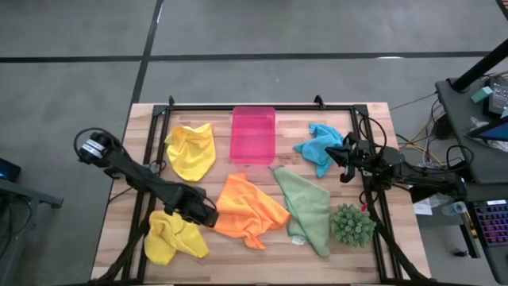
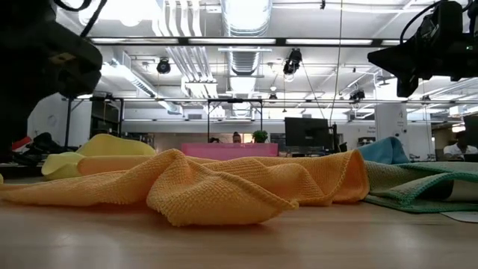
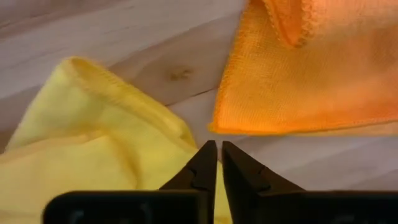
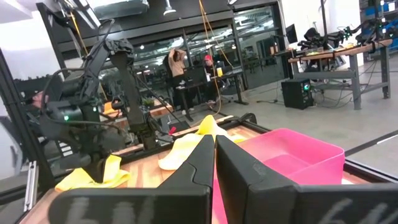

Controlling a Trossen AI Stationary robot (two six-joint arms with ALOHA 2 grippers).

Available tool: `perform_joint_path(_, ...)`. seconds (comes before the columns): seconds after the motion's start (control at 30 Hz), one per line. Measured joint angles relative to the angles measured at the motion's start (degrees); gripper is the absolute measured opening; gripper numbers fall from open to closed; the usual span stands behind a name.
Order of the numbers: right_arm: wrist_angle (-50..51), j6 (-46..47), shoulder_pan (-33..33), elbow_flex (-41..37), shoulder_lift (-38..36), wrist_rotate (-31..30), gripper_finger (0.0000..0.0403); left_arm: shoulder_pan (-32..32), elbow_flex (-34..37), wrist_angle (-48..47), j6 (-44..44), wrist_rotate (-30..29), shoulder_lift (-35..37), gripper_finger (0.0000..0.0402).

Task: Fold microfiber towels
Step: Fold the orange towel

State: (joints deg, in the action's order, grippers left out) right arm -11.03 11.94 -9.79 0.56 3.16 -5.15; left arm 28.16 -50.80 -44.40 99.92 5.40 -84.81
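1. Table (image 1: pixel 254 254): light wood with a black frame around it, everything sits on it.
2. Orange towel (image 1: pixel 248 208): crumpled, just below the middle, the biggest heap. In the low view it fills the front of the scene.
3. Green towel (image 1: pixel 308 208): lying at about 3 o'clock from the orange one, edges touching or nearly so, stretched out long toward the front edge.
4. Pink tray (image 1: pixel 253 135): at 12 o'clock from the orange towel, near the back edge.
5. Yellow towel (image 1: pixel 192 149): bunched up at 9 o'clock from the tray.
6. Second yellow towel (image 1: pixel 173 238): at 8 o'clock from the orange one, front left corner area.
7. Blue towel (image 1: pixel 319 146): crumpled at 3 o'clock from the tray.
8. Plant (image 1: pixel 352 225): spiky green, right beside the green towel at its 3 o'clock.
9. Left gripper (image 1: pixel 208 216): low between the second yellow towel and the orange one, fingers pinched nearly together, gripping nothing.
10. Right gripper (image 1: pixel 337 156): up off the table by the blue towel, fingers closed, empty.
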Motion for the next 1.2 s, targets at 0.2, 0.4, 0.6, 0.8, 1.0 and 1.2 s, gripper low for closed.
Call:
perform_joint_path(0.2, -0.01, -0.07, 0.0, 0.0, 0.0, -0.02, 0.0009, -0.04, 0.54, 3.9, -1.15, 0.03, -2.65, 0.0093)
perform_joint_path(0.4, -0.02, -0.09, -0.01, 0.0, 0.0, 0.0, 0.0009, -0.04, 0.71, 3.43, -1.29, 0.08, -3.52, 0.0187)
perform_joint_path(0.6, 0.0, -0.2, 0.01, 0.0, 0.0, 0.0, 0.0009, -0.04, 1.74, 4.57, -1.72, 0.08, -3.59, 0.0224)
perform_joint_path(0.8, 0.0, -0.2, 0.0, 0.0, 0.0, 0.0, 0.0009, -0.07, 1.79, 5.34, -1.75, -0.7, -3.59, 0.0225)
perform_joint_path(1.0, 0.0, -0.2, -0.01, 0.0, 0.0, -0.01, 0.0009, -0.29, 1.9, 6.92, -1.8, -2.11, -3.59, 0.0225)
perform_joint_path(1.2, -0.02, -0.2, -0.01, 0.0, 0.0, -0.02, 0.0009, -0.53, 4.01, 11.69, -1.56, -2.85, -3.59, 0.0225)
